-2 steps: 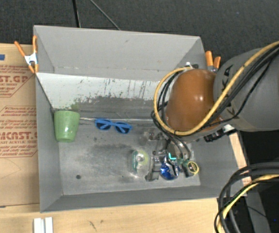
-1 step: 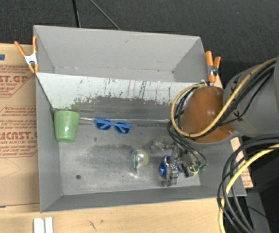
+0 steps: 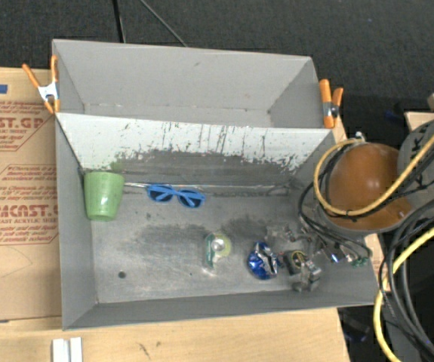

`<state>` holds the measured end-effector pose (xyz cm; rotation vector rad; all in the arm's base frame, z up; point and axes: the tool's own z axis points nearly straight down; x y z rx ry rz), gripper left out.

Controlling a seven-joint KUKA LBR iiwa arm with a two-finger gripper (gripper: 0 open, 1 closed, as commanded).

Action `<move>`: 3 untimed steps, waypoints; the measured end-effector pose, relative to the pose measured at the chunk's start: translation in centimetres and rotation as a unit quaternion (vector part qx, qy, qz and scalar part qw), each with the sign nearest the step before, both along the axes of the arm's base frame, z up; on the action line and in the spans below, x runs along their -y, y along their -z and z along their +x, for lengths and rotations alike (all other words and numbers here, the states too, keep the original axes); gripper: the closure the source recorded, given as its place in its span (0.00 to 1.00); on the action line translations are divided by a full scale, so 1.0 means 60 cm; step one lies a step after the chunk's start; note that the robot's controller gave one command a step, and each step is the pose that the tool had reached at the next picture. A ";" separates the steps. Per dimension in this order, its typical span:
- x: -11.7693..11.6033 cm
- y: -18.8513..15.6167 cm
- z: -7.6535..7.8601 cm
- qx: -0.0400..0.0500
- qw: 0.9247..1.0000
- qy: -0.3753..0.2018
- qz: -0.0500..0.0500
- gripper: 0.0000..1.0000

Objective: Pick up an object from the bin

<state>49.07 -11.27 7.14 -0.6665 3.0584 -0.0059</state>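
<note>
Your gripper (image 3: 304, 268) is low in the bin (image 3: 179, 89), tucked into the near right corner where the right wall meets the front edge, so there is little room on those two sides. From this angle you cannot tell whether the claw is released or clenched. The dark mechanism and its wiring run together there, and you cannot make out anything grasped. The arm's orange cover (image 3: 361, 183) hangs above the right rim, with yellow and black cables (image 3: 330, 202) looped about it.

The thing nearest the claw is a small blue shiny object (image 3: 260, 264), crumpled in shape. It lies on the floor just beside the gripper, on the side away from the right wall and near the front edge. You cannot tell whether the two touch. A little further toward the middle, apart from the blue one, lies a small clear and pale green object (image 3: 217, 249).

The rest is well away. A pair of blue sunglasses (image 3: 176, 195) lies at the foot of the back slope, left of the middle. A green cup (image 3: 102, 194) rests against the left wall, near the back left corner.

Your widest open stretch is the bare grey floor in front of the cup and the sunglasses, running along the front edge as far as the clear object — the right end is the crowded one. Any print on the small things is too small to read.
</note>
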 end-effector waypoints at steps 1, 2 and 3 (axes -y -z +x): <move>-0.092 0.003 -0.001 -0.004 0.972 -0.234 0.001 0.00; -0.089 0.003 -0.002 -0.005 0.973 -0.232 0.000 1.00; -0.075 -0.268 0.014 -0.002 0.967 -0.254 -0.002 1.00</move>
